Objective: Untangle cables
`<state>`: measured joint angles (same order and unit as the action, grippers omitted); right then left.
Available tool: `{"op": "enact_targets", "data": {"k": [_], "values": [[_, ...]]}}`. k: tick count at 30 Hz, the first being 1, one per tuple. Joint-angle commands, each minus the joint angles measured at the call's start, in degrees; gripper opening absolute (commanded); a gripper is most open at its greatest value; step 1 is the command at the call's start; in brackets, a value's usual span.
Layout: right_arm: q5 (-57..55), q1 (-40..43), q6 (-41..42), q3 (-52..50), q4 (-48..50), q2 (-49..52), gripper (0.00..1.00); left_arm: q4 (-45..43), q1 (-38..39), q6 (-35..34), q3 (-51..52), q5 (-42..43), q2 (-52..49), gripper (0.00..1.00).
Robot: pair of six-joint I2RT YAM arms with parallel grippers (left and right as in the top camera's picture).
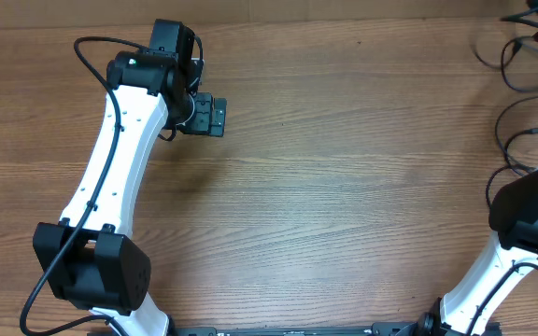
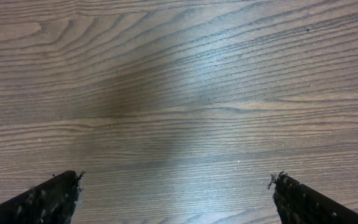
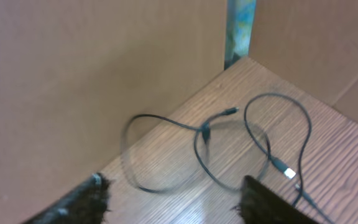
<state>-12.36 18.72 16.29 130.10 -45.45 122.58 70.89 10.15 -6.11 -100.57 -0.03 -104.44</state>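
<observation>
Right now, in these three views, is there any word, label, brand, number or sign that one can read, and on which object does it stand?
No text can be read in any view.
The wooden table, the white left arm and the cables carry no visible print.
The blue-green strip in the corner between the brown walls is blurred; no letters can be made out on it.

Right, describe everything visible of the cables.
The cables are thin black flexible cords lying in loose, overlapping loops on the wooden table, in a corner by cardboard walls. They cross near the middle. One end bears a small dark plug, another a silver-tipped plug. The right gripper, open, holds none.
</observation>
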Motion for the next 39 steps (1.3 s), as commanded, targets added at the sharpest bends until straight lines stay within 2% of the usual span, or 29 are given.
{"op": "enact_targets", "data": {"k": [1,3,7,8,17,27,33,39], "values": [[-0.2,0.2,0.1,0.4,-0.2,0.2,0.73,0.0,0.4,-1.2,0.5,0.0,-0.3,1.00],[0.1,0.2,0.1,0.4,-0.7,0.2,0.77,0.0,0.4,-1.2,0.5,0.0,-0.3,1.00],[5.7,0.2,-1.0,0.4,-3.3,0.2,0.90,0.0,0.4,-1.2,0.5,0.0,-0.3,1.00],[10.2,0.2,-3.4,0.4,-4.3,0.2,1.00,0.0,0.4,-1.2,0.5,0.0,-0.3,1.00],[25.3,-0.3,-9.8,0.5,-12.1,-1.6,1.00,0.0,0.4,-1.2,0.5,0.0,-0.3,1.00],[25.5,-4.9,-14.5,0.5,-26.4,-6.8,1.00,0.0,0.4,-1.2,0.5,0.0,-0.3,1.00],[25.5,-11.9,-15.1,0.5,-34.6,-6.9,1.00,0.0,0.4,-1.2,0.5,0.0,-0.3,1.00],[23.1,-22.6,-15.9,0.5,-42.0,-6.9,1.00,0.0,0.4,-1.2,0.5,0.0,-0.3,1.00]]}}
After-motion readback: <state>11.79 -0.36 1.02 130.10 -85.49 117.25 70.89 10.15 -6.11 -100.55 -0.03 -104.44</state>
